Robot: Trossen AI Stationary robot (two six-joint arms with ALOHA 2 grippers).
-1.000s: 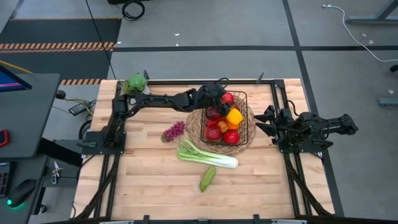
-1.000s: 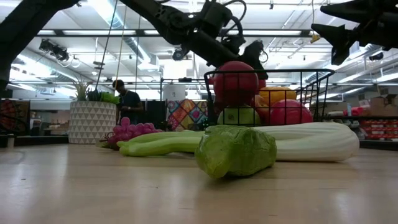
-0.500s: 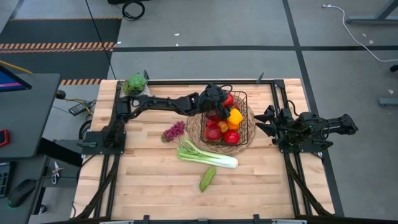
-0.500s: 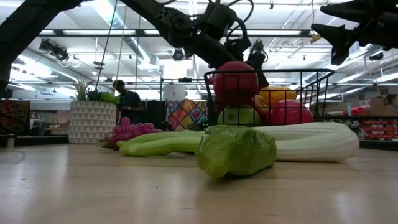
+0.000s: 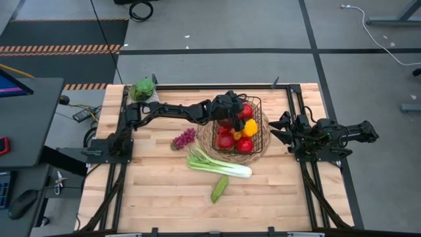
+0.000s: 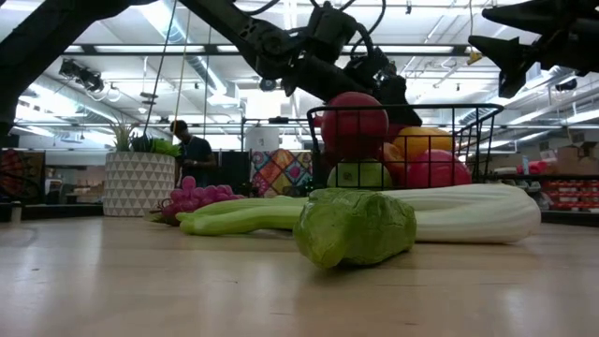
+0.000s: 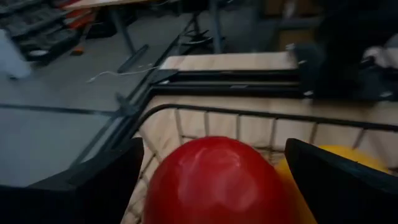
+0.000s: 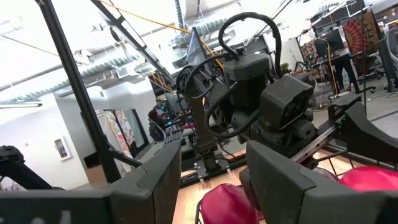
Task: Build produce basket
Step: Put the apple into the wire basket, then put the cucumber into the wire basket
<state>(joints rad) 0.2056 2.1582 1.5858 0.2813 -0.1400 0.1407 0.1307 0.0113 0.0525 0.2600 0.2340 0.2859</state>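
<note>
The black wire basket (image 5: pixel 261 125) stands on a round woven mat (image 5: pixel 206 131) and holds red apples and a yellow pepper (image 5: pixel 250 126). My left gripper (image 5: pixel 238 108) reaches in over the basket's far left part, open. A red apple (image 7: pixel 217 180) sits between its fingers, on top of the other produce. On the table lie purple grapes (image 5: pixel 183 138), a leek (image 5: pixel 217 164) and a cucumber (image 5: pixel 220 188). My right gripper (image 5: pixel 279 128) waits open at the table's right edge. My left gripper's two fingers (image 7: pixel 106 180) stand on either side of the red apple's widest part (image 7: pixel 161 186). They come slanting down from the table's left. I cannot tell whether they touch the apple. The apple's underside is hidden below the picture's edge.
A potted green plant (image 5: pixel 143 89) stands at the far left corner. The leek (image 6: pixel 449 211) and cucumber (image 6: pixel 356 225) lie in front of the basket. Bare wood lies left of the grapes and along the near edge. A person shows in the room behind the table.
My left gripper has moved a little toward the table's right and near side, sunk lower over the basket, and rolled about its own line. The red apple at its fingertips has gone with it. The yellow pepper has shifted a little toward the near side; the other produce has stayed where it was.
</note>
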